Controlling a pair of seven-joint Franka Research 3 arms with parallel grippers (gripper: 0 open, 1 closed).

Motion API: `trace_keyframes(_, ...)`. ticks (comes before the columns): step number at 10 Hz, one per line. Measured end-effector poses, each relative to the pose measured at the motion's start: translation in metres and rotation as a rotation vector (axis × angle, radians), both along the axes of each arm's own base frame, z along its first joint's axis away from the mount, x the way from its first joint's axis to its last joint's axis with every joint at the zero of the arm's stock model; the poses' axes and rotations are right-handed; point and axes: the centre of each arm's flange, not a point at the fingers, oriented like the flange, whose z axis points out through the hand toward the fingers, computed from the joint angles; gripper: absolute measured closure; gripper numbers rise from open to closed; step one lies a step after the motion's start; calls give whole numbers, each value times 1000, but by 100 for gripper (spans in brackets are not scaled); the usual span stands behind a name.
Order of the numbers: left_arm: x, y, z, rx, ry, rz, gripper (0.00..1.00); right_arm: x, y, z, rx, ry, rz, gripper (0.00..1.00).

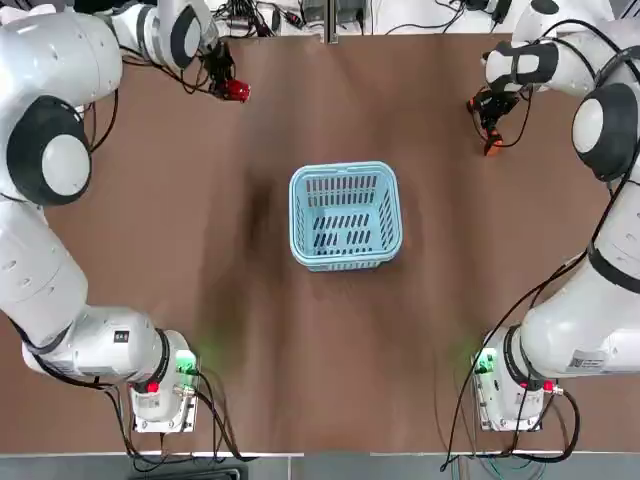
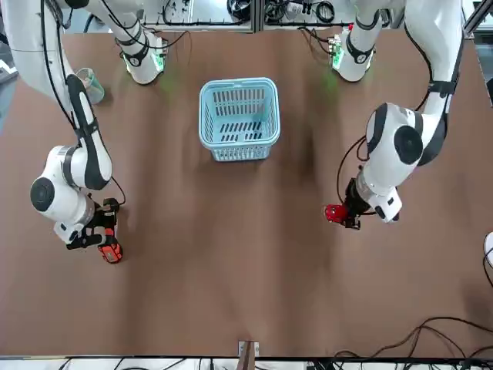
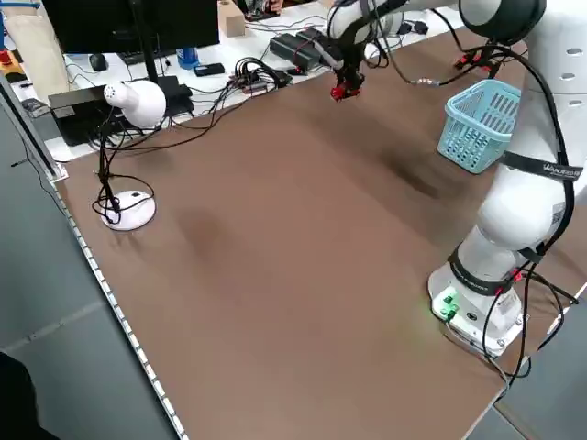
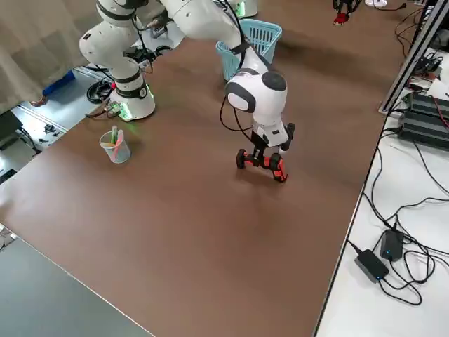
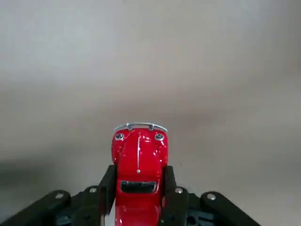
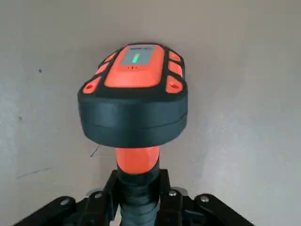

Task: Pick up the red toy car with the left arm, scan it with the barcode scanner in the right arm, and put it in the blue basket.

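Soft overhead light on the brown table (image 1: 260, 330); dim, blurred shadows left of the basket (image 1: 346, 216) in the top view
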Motion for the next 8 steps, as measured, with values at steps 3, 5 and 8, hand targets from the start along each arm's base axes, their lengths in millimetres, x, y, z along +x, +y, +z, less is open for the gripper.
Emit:
trace_keyframes(3, 1, -61, 32, 5, -6, 55, 56, 0, 0, 1, 0, -1, 0, 63)
trace_keyframes(5, -8, -100, 58, -21, 15, 61, 56, 0, 0, 2, 0, -4, 0, 63)
trace_keyframes(8, -23, -143, 89, -42, 45, 102, 56, 2, 16, 17, 47, 6, -16, 63)
